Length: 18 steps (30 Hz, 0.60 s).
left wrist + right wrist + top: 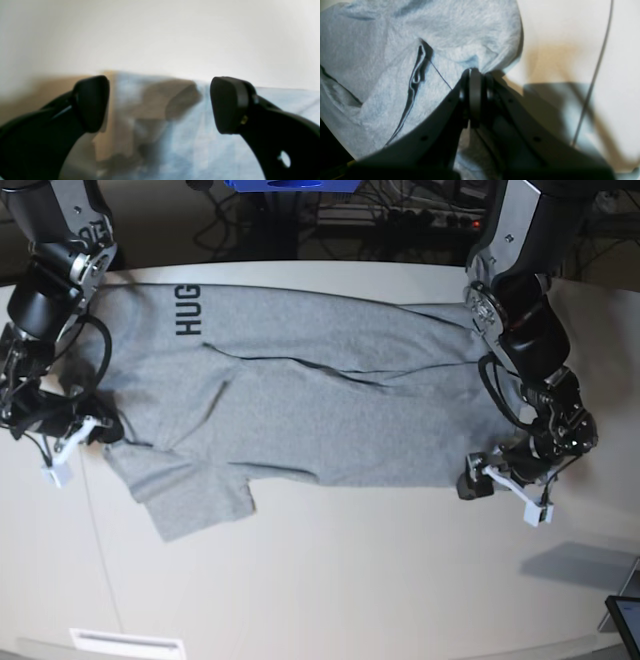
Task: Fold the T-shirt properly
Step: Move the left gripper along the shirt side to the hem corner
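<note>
Left wrist view: left gripper (160,105) spread wide over the T-shirt (225,140), nothing between its pads; right wrist view: right gripper (475,75) clenched on a pinch of grey fabric; base view: shirt sprawled across the white table (350,580).

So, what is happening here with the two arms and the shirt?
A two-armed robot is working on a grey T-shirt spread on a white table. The right tool is shut on a bunched edge of the fabric at the shirt's shoulder end. The left tool is open by the opposite edge, holding nothing. The shirt lies partly folded lengthwise, with one sleeve sticking out and black letters showing.
</note>
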Tool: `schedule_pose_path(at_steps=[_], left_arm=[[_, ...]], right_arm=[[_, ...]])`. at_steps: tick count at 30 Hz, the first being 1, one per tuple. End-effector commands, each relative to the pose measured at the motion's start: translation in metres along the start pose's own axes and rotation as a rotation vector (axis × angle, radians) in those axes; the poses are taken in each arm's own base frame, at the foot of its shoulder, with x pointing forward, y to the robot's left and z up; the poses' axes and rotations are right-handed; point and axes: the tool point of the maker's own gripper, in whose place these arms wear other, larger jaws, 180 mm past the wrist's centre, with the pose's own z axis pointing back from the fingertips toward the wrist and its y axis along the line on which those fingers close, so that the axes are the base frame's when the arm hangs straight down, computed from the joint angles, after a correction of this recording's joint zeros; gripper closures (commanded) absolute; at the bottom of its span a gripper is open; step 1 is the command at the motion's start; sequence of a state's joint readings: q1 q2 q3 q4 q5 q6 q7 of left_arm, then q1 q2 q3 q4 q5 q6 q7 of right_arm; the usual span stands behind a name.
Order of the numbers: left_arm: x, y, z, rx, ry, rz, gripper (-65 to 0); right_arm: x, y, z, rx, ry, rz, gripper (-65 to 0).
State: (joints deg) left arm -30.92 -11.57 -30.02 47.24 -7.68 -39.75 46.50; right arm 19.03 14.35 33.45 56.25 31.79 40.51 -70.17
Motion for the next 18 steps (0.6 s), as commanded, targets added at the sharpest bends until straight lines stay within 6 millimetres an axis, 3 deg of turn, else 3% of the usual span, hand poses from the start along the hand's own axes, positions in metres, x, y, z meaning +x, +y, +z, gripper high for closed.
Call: schedule_pose_path(at_steps=[1,3,5,10,14,18], left_arm=[[-0.018,-0.002,-0.002,0.003,0.096,-0.024,-62.3],[-0.018,-0.002,-0.002,0.002,0.098,-0.023,-61.5],[-0.02,-0.003,-0.003,0.0,0.101,-0.023,-56.4],[-0.038,0.0,-0.003,0.004,0.132,-0.016,-37.5],[-0.046,0.003,-0.001,0.01,0.146,-0.015,-25.9],[-0.048,0.009,0.002,0.024,0.148,-0.019,-10.4]], right_arm=[[-0.012,-0.009,0.002,-0.05,0.077,0.01,0.0],[-0.012,-0.009,0.002,-0.05,0.076,0.01,0.0],[-0.012,-0.009,0.002,-0.05,0.076,0.01,0.0],[-0.012,-0.01,0.002,-0.052,0.075,0.011,0.0],[-0.012,-0.01,0.002,-0.052,0.075,0.011,0.0],[-0.012,-0.009,0.002,-0.05,0.076,0.01,0.0]])
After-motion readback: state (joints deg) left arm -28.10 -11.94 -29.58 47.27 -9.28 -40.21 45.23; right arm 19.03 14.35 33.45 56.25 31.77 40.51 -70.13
